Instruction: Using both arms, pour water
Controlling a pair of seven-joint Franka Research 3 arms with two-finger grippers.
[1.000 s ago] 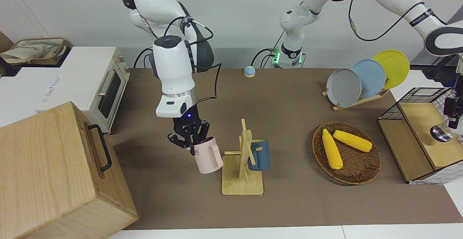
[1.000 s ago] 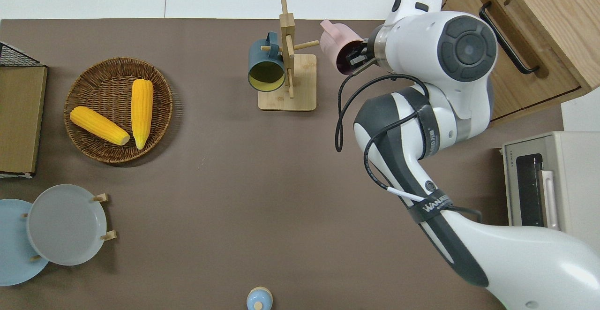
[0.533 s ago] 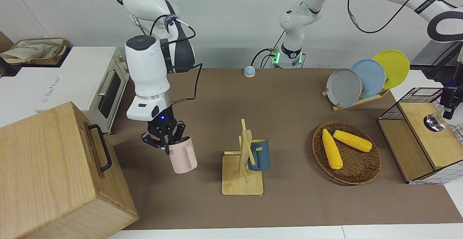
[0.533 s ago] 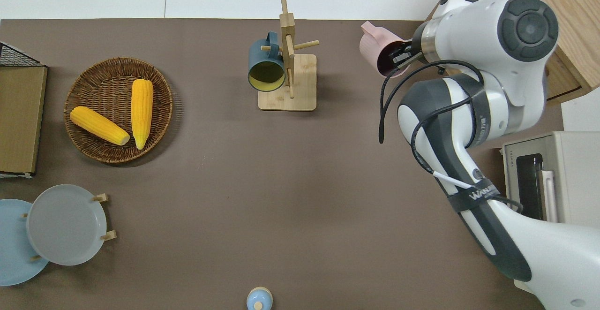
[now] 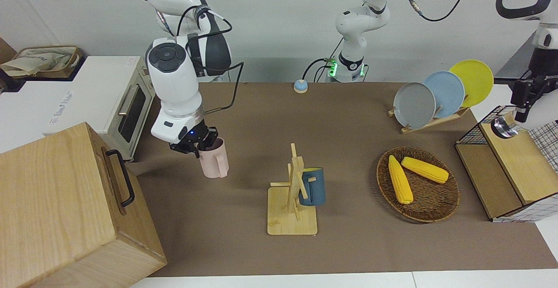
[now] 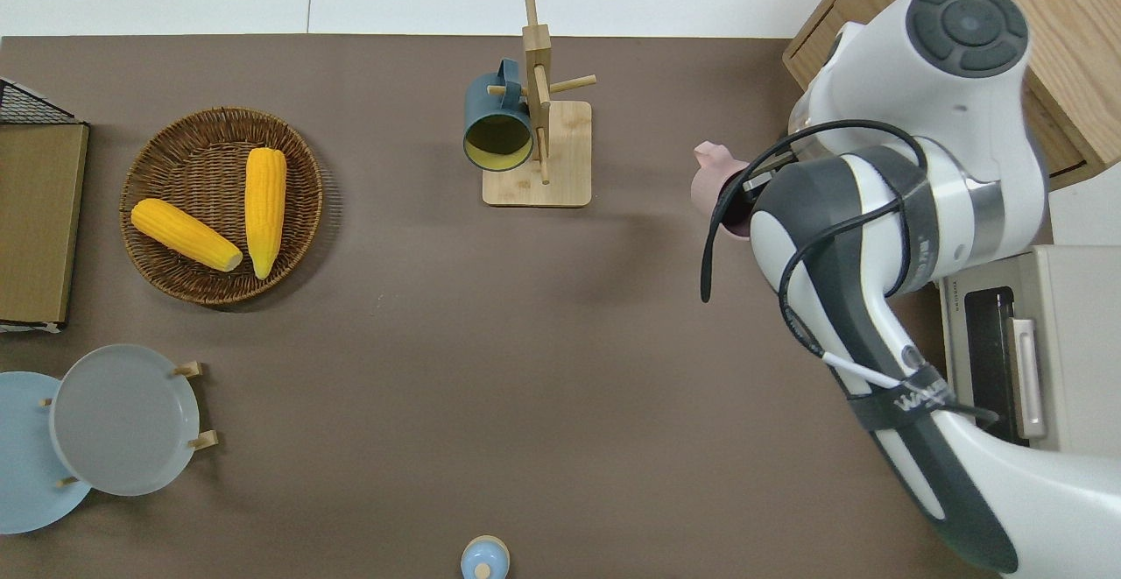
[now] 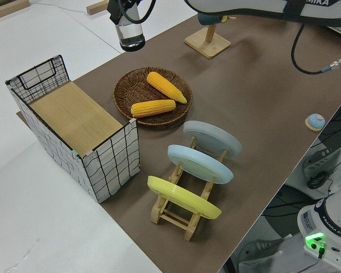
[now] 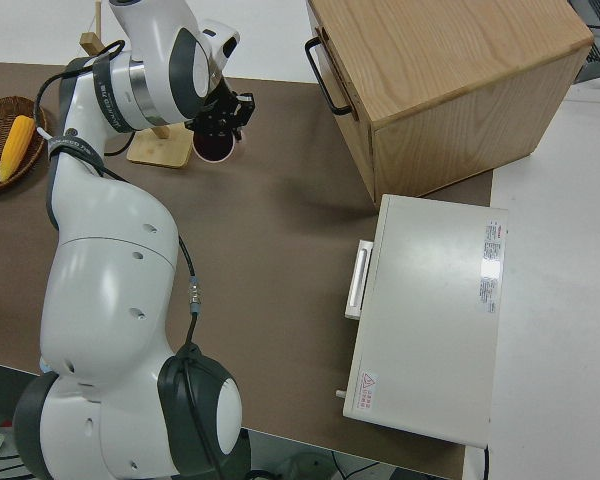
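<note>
From the right arm's end of the table we see a wooden box (image 5: 65, 205) and a white oven (image 5: 117, 100), then the right gripper (image 5: 194, 142) clamped on the rim of a pink mug (image 5: 213, 162), held upright over bare mat between the box and the wooden mug rack (image 5: 293, 196), which carries a blue mug (image 5: 313, 186). Toward the left arm's end lie a basket (image 5: 431, 211) of corn (image 5: 400, 179) and a plate rack (image 5: 436, 120); there the left gripper (image 7: 125, 14) grips a clear glass (image 7: 131, 37) above a wire crate (image 7: 79, 142). Compared with a second ago, we note the pink mug drawn away from the rack and righted, and the glass lifted off the crate.
</note>
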